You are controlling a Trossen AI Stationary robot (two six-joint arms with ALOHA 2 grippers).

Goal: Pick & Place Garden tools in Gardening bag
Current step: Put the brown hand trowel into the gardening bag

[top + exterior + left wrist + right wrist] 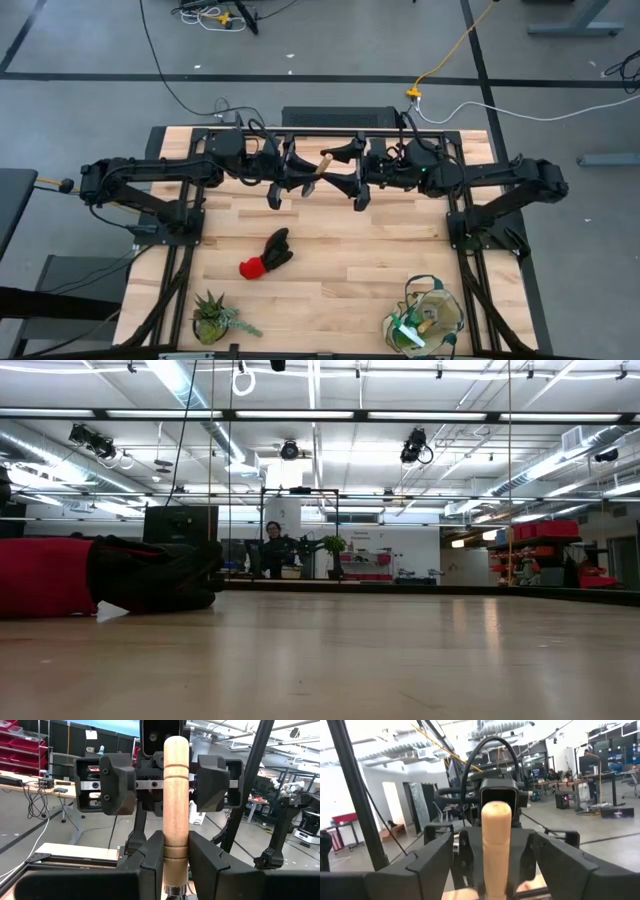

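The left arm reaches in from the table's left edge along the far side, and the left gripper (pixel 300 178) sits near the middle of the far edge, raised above the wood. Its fingers (pixel 150 855) are closed on a wooden handle (pixel 176 795), which stands up between them in the left wrist view; a short metal collar shows at the handle's lower end, but the tool head is hidden, so whether this is the rake or the trowel cannot be told. In the high view the handle (pixel 323 165) appears as a short pale stick spanning the gap between the two grippers. The right gripper (pixel 345 175) faces the left one from the other side, its fingers (pixel 432 857) spread wide on either side of the handle's rounded end (pixel 496 845), not gripping it. Nearer the front of the table (pixel 340 260), left of centre, the red-and-black glove pair (pixel 266 256) lies flat on the wood, well apart from both grippers; the low view shows it (pixel 100 575) resting on the surface. At the front left corner stands a small spiky potted plant (pixel 212 316). At the front right corner sits the gardening bag (pixel 425 318), mouth upward, with a bright green piece (pixel 405 330) inside it.
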